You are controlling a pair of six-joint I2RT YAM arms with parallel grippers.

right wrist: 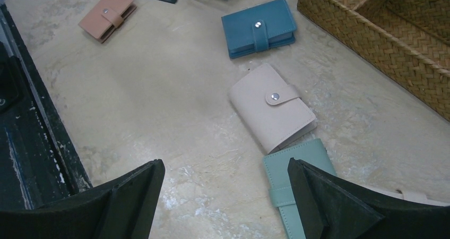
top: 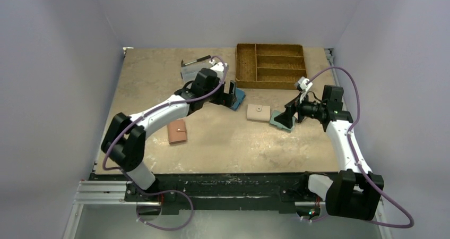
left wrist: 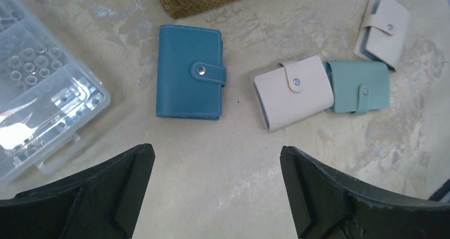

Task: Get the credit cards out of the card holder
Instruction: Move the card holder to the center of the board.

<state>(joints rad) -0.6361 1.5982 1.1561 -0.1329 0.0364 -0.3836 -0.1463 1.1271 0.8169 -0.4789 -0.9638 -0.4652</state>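
The dark blue card holder [left wrist: 190, 73] lies shut on the table, its snap tab fastened. It also shows in the right wrist view [right wrist: 260, 27] and, partly behind my left fingers, in the top view [top: 240, 98]. No credit cards are in view. My left gripper [left wrist: 217, 188] is open and empty, just short of the card holder and above the table; it also shows in the top view [top: 232, 96]. My right gripper [right wrist: 225, 196] is open and empty, low over the pale teal wallet [right wrist: 297, 186], right of centre in the top view [top: 285, 119].
A beige wallet [top: 258, 112] lies between the two grippers, the teal wallet [left wrist: 358, 86] beside it, and a second beige wallet [left wrist: 383, 31] beyond. A pink wallet [top: 176, 131] lies front left. A wicker tray [top: 270, 63] stands at the back, and a clear plastic parts box [left wrist: 42, 90] at the back left.
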